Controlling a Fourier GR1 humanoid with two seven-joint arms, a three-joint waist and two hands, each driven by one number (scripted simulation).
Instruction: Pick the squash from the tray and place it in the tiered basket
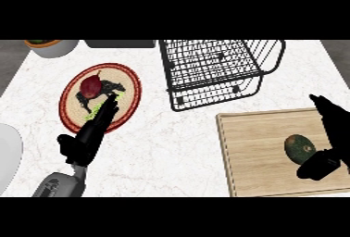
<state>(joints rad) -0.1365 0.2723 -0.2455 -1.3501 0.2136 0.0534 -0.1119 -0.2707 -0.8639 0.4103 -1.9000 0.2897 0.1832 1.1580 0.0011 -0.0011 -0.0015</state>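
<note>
1. Two black hands are seen above a white marbled counter (178, 143), entering from the lower and right edges of the head view.
2. The squash (298, 148), dark green and rounded, is seen lying on the wooden tray (259, 139) at the right of the counter.
3. The right hand (334, 139) is held open at the squash's right side, with straight fingers stretched up past it and the thumb (315, 167) placed just below it; nothing is gripped.
4. The left hand (92, 129) is stretched out with straight fingers over the lower edge of a red-rimmed plate (130, 99), and nothing is held by it.
5. A dark red vegetable (91, 85) with dark and green bits around it is carried on that plate.
6. The black wire tiered basket (215, 69) is set at the back of the counter, just beyond the tray's far left corner.
7. A grey bowl (53, 47) is partly shown at the far left corner.
</note>
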